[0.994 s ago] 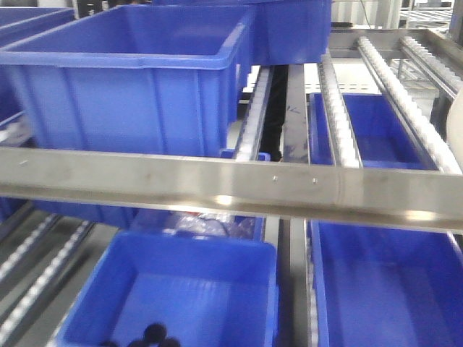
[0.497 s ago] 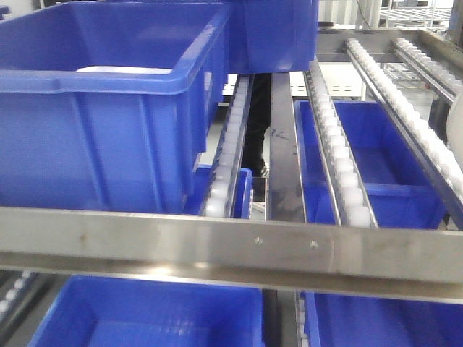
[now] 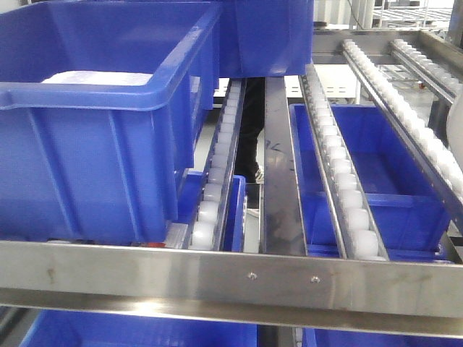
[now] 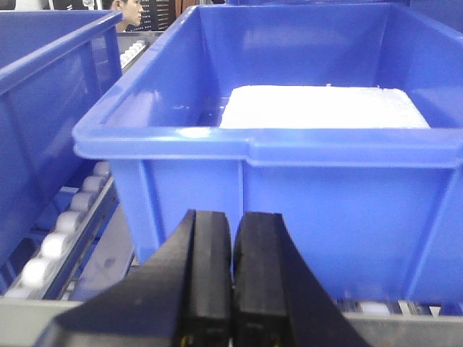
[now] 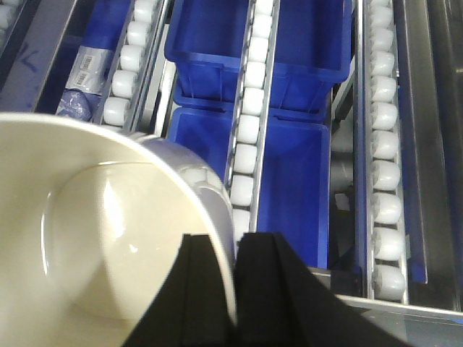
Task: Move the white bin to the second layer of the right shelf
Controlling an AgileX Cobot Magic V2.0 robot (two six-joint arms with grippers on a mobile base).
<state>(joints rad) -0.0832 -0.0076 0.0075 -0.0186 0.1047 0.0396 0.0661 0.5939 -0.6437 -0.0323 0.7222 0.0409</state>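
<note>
In the right wrist view the white bin [image 5: 94, 231] fills the lower left, glossy cream with a rounded base. My right gripper [image 5: 236, 289] is shut on its rim, one finger inside the wall and one outside. The bin hangs above the roller lanes [image 5: 246, 137] of the right shelf second layer, near the steel front rail [image 5: 405, 312]. From the front that level shows as a brushed rail with two screws [image 3: 289, 278], and a pale curve of the bin [image 3: 458, 137] shows at the right margin. My left gripper [image 4: 232, 282] is shut on nothing, facing a blue crate [image 4: 304, 202].
A large blue crate [image 3: 94, 144] with a white block inside [image 4: 322, 108] stands on the left lanes of the same level. More blue crates [image 5: 289, 181] sit on the level below, seen between the rollers. Another crate [image 3: 268, 36] stands behind.
The front view has risen and closed in: the steel rail has dropped lower in the picture and the left blue crate looks larger. The white bin's edge stays at the right margin.
</note>
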